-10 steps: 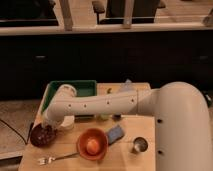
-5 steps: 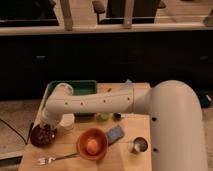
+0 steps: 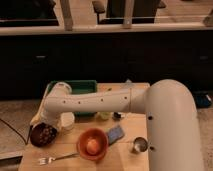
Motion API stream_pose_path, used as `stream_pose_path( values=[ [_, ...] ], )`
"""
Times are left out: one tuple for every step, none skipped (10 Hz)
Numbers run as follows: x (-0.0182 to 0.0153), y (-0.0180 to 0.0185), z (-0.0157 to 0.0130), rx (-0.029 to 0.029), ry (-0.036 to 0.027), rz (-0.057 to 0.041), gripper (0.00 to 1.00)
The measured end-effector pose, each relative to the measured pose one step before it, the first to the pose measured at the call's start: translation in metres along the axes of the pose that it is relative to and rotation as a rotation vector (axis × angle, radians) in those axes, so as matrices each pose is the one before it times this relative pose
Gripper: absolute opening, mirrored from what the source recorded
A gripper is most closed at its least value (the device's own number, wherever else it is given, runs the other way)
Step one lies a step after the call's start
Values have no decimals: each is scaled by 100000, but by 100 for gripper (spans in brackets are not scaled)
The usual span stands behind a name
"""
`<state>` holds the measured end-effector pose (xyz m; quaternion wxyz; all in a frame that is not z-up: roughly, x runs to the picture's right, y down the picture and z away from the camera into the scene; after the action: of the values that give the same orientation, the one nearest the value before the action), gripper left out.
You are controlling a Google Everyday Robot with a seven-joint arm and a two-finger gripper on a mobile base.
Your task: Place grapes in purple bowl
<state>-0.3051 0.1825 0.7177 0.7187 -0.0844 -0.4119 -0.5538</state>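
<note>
White plastic shell is nearly all I can see of my arm (image 3: 95, 102), which stretches leftward across the pale wooden table (image 3: 125, 157). My gripper (image 3: 41, 119) sits at the far left end, low over the small, round, very dark purple bowl (image 3: 36, 139), but it is mostly hidden behind my own wrist, so I cannot tell its state. Dark reddish-brown, bumpy grapes (image 3: 46, 132) lie inside that bowl as a rounded clump with no clear long axis. Beside it stands a bright orange bowl (image 3: 92, 145) holding a pale orange round thing (image 3: 91, 146). Nearby lie a metal fork (image 3: 52, 159), a bluish flat packet (image 3: 115, 133) and a small steel cup (image 3: 139, 145). Behind my arm, a green tray (image 3: 82, 87) is partly covered. No writing is legible.
</note>
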Motion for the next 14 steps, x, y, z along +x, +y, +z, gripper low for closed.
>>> stream_pose_path(
  values=[
    [79, 70, -62, -7, 35, 157, 80],
    [-34, 33, -10, -13, 107, -122, 80],
    [25, 39, -97, 307, 243, 47, 80],
    [53, 106, -93, 199, 253, 82, 80],
    [68, 94, -106, 266, 225, 162, 80],
    [58, -19, -140, 304, -39, 169, 80],
    [185, 127, -206, 164, 174, 406, 80],
    [111, 97, -120, 123, 45, 313, 80],
    [79, 60, -104, 101, 90, 247, 80],
    [-30, -38, 22, -5, -47, -80, 80],
    [-61, -77, 39, 12, -92, -155, 80],
    [-11, -20, 0, 16, -16, -22, 80],
    [22, 31, -19, -2, 37, 60, 80],
    [-13, -12, 12, -4, -24, -31, 80]
  ],
)
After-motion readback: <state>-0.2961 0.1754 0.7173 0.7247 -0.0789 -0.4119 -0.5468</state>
